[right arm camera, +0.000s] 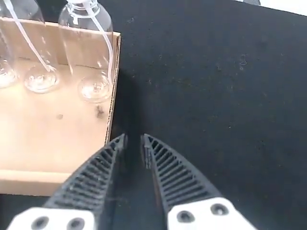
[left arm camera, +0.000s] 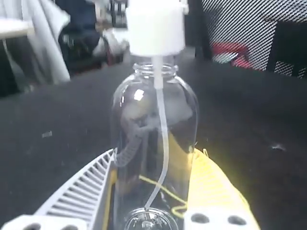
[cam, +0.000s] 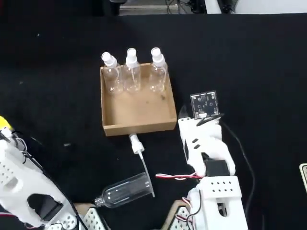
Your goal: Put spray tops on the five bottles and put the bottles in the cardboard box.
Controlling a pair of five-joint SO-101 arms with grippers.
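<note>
Cardboard box (cam: 139,128): brown, open-topped and shallow, sitting on the black cloth-covered bench (cam: 249,72). Its far side is taken and its near half is bare.
Finished bottles: 3 clear plastic bottles with white spray tops (cam: 132,74) stand in a row against the box's far wall. They are so close that 1 knocked over would likely take its neighbour with it.
Left gripper (left arm camera: 153,160): its white and yellow fingers (left arm camera: 211,191) are clenched around the body of a 4th clear plastic bottle (left arm camera: 153,115), held upright.
Held bottle's top: a white spray head (left arm camera: 156,26) sits over the neck with its tube down inside, but the neck threads show below it. I judge it may not be screwed home, so a tilt on the way to the box could shake it off.
Right gripper (right arm camera: 134,141): its black ribbed fingers (right arm camera: 91,177) are drawn almost together on nothing, just beside the box's right wall. A sideways drift could shove the box and topple the row.
Loose spray top (cam: 136,143): white, lying on the bench just in front of the box, with its thin tube pointing toward the 5th bottle. A pinch on the tube rather than the head could kink it.
5th bottle (cam: 127,190): clear, uncapped, lying on its side near the arm bases. Being round, it may roll away if nudged off-centre.
</note>
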